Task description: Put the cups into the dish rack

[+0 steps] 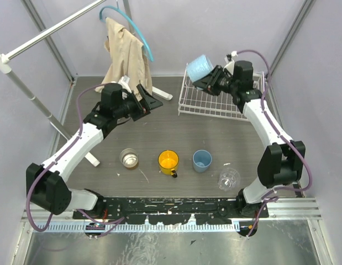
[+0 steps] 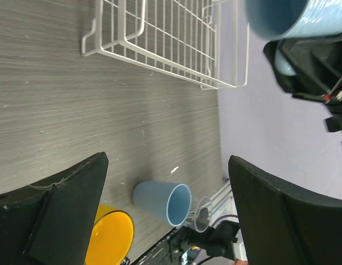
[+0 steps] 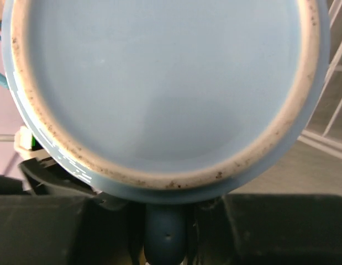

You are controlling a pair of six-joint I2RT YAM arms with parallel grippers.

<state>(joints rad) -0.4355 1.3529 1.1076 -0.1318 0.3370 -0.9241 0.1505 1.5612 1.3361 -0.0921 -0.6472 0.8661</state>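
Observation:
My right gripper (image 1: 214, 79) is shut on the handle (image 3: 165, 232) of the light blue mug (image 1: 201, 67). It holds the mug tipped on its side above the back left corner of the white wire dish rack (image 1: 220, 105). The mug's base (image 3: 159, 83) fills the right wrist view. My left gripper (image 1: 151, 102) hangs open and empty over the table's middle left. Along the front stand the metal cup (image 1: 129, 158), yellow mug (image 1: 168, 162), blue tumbler (image 1: 202, 160) and clear glass (image 1: 229, 179). The left wrist view shows the tumbler (image 2: 159, 201), yellow mug (image 2: 112, 237), glass (image 2: 201, 212) and rack (image 2: 171, 44).
A white pole clothes stand (image 1: 27, 91) crosses the back left, its foot (image 1: 92, 159) close to the metal cup. A beige cloth (image 1: 125, 58) hangs from a light blue hanger (image 1: 138, 30) behind my left gripper. Pale lavender walls close in the table.

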